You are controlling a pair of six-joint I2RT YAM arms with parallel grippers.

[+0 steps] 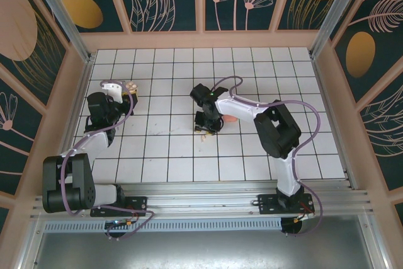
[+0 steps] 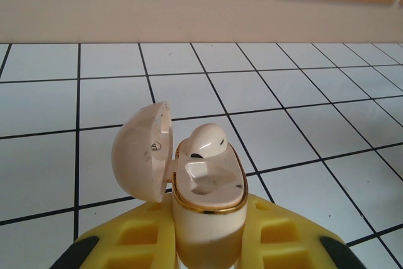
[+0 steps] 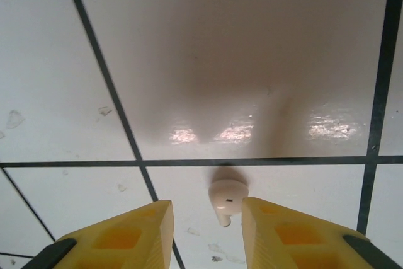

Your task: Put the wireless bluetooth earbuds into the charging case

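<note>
On the left, with the left tool (image 1: 129, 92): clenches a pale beige charging case (image 2: 204, 228) by its lower body between yellow fingers (image 2: 129, 240), above the white tiled bench (image 2: 302, 124). Lid (image 2: 141, 155) swung open to the left; in the far socket, one pale beige earbud (image 2: 206, 141), rounded head up.

On the right, with the right tool (image 3: 208, 212): hangs low over the bench, released, fingers parted either side of a second pale beige earbud (image 3: 227, 198) lying on a tile just below a dark grid line (image 3: 189, 163). Cannot tell whether touching the right-hand finger.
</note>
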